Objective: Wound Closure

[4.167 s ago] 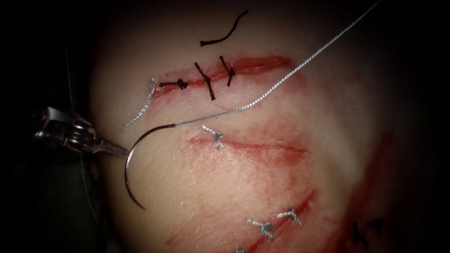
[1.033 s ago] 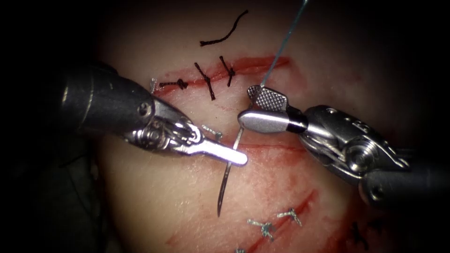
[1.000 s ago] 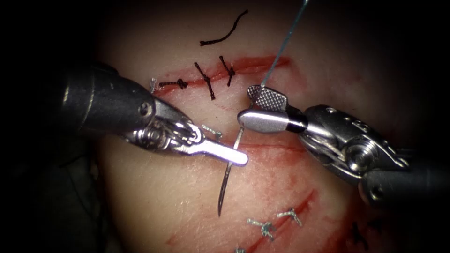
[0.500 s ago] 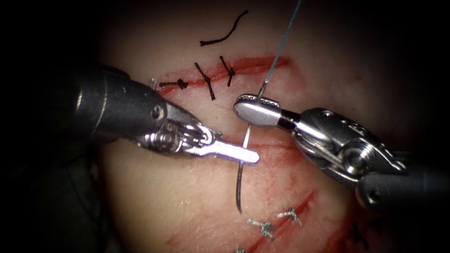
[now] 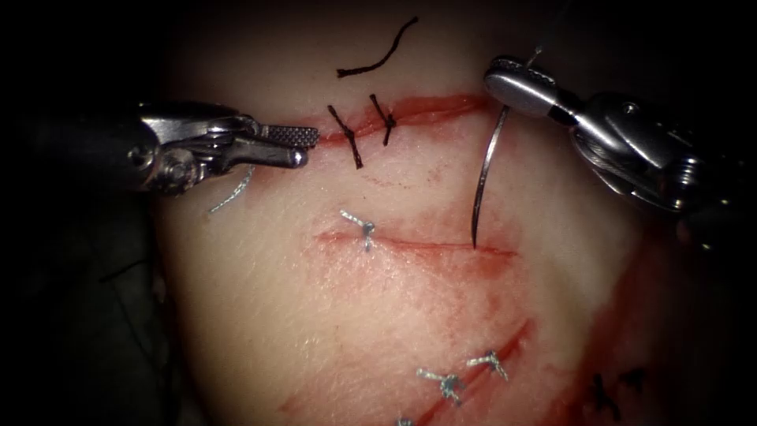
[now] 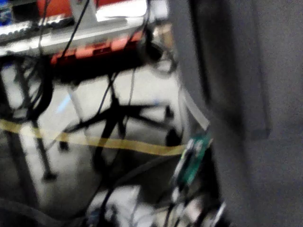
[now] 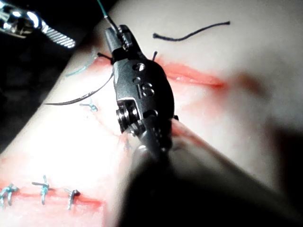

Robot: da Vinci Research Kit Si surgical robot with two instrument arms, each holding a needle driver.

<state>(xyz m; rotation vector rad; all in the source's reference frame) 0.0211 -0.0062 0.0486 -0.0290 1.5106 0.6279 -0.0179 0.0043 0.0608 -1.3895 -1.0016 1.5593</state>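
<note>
Endoscope view: the right pincer (image 5: 512, 79) was closed on the needle (image 5: 482, 189) near its thread end, above the right end of the upper cut (image 5: 426, 106). The needle was hung free of the tissue (image 5: 410, 315), its curve running down to a tip just above the middle cut (image 5: 441, 246). A short run of thread (image 5: 536, 54) was seen rising from the pincer. The left pincer (image 5: 303, 146) was slightly parted and nothing was held in it; it was placed at the left end of the upper cut. A cut end of thread (image 5: 378, 57) was laid on the tissue above.
</note>
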